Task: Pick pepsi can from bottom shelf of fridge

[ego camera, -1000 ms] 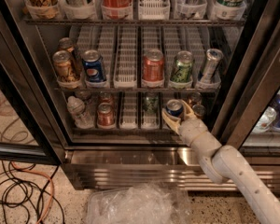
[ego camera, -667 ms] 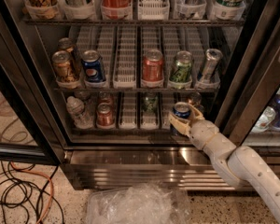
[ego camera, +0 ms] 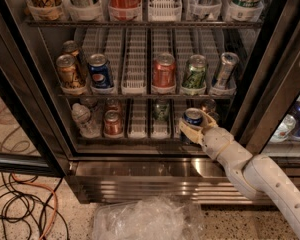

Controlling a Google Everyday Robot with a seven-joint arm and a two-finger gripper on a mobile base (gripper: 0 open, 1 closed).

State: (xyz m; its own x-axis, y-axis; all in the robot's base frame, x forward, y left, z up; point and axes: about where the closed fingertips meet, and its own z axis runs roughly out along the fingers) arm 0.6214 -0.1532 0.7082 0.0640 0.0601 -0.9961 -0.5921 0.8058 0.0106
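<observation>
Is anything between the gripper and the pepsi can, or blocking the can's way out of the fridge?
Nothing visible. The gripper is right at the pepsi can, near the front of the bottom shelf. Only the shelf's low front rail lies ahead of it.

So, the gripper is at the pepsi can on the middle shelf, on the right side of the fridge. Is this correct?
Not quite. The camera view shows the gripper at the pepsi can on the bottom shelf, not the middle one. The rest is correct: it is on the right side of the fridge.
</observation>
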